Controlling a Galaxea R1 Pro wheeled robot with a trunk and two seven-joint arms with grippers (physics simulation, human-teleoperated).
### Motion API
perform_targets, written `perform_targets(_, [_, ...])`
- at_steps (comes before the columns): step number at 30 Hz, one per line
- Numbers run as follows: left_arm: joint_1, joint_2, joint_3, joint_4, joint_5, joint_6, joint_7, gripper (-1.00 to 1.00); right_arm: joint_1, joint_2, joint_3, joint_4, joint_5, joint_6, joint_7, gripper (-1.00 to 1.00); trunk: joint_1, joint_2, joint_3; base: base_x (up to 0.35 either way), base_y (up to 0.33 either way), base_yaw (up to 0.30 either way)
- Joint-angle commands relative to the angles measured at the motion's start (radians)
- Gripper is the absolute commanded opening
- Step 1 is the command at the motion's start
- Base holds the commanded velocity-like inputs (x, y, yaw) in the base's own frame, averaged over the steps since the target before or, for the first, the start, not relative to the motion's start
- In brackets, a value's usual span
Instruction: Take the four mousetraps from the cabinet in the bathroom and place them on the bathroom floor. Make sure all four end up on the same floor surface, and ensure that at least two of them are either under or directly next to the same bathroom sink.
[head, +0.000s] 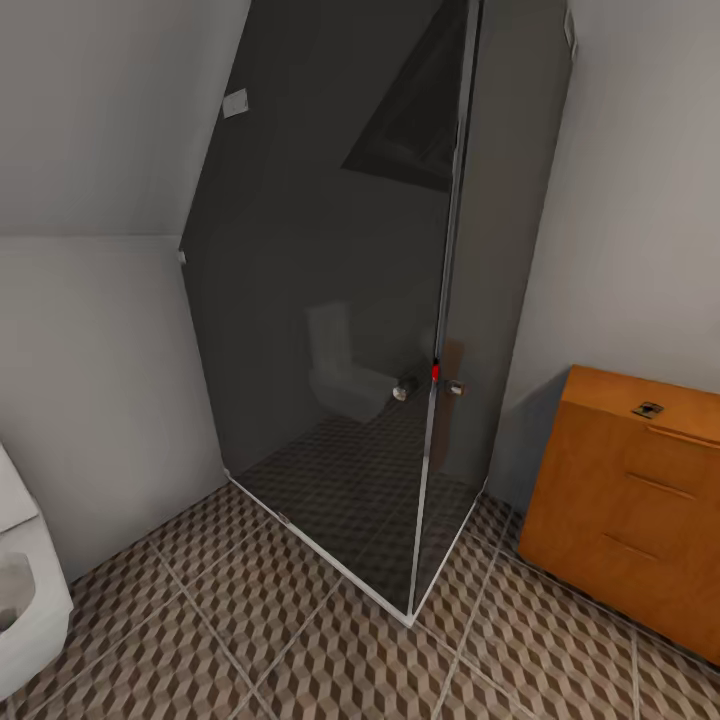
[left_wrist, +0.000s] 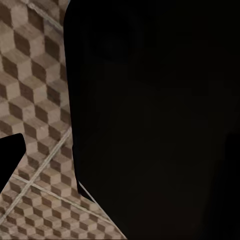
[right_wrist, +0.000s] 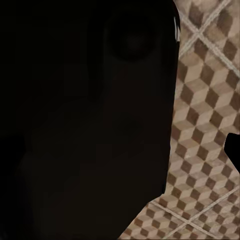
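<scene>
Ahead, in the head view, the cabinet (head: 640, 500) stands at the right edge, against the wall and just beside the dark glass shower stall (head: 400, 330). One mousetrap (head: 647, 409) lies on its top, a small dark flat piece with wire, near the front edge above the drawers; its long axis I cannot make out at this size, and the other three I cannot pick out. The cabinet lies forward and to the right, so I judge the right arm to be the nearer one once the base has closed in and turned that way; the trap is well apart from either arm for now. The bathroom floor (head: 300, 640) spreads across the foreground, and the white rim of a toilet (head: 25, 590) sits at the left edge.

The left wrist view gives cube-pattern tiles (left_wrist: 35, 100) with pale grout lines beside a large black mass, apparently the robot's own body close to the lens. Whether the left jaws stand wide or narrow I cannot tell.

The right wrist view is much the same: tiles (right_wrist: 205, 125) on one side, black bulk over the rest. The right jaws' state I cannot tell either. Both wrist views add the floor directly below the arms, which the head view does not give; the head view alone places the cabinet and trap.
</scene>
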Motion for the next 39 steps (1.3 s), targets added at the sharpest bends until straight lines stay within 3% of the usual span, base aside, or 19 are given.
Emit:
perform_targets(1, [0.000, 0.000, 0.000, 0.000, 0.000, 0.000, 0.000, 1.00, 0.000, 0.000, 0.000, 0.000, 0.000, 0.000, 0.000, 1.00, 0.000, -0.001, -0.001, 0.000, 0.000, 0.000])
perform_targets(24, [0.000, 0.005, 0.014, -0.009, 0.009, -0.047, -0.014, 1.00, -0.031, -0.001, 0.001, -0.012, 0.005, 0.009, -0.001, 1.00, 0.000, -0.001, -0.001, 0.000, 0.000, 0.000])
perform_targets(39, [0.000, 0.005, 0.015, -0.009, 0.021, -0.052, -0.014, 1.00, -0.034, -0.001, 0.003, -0.014, 0.005, 0.008, 0.001, 1.00, -0.058, 0.104, 0.046, 0.000, 0.000, 0.000])
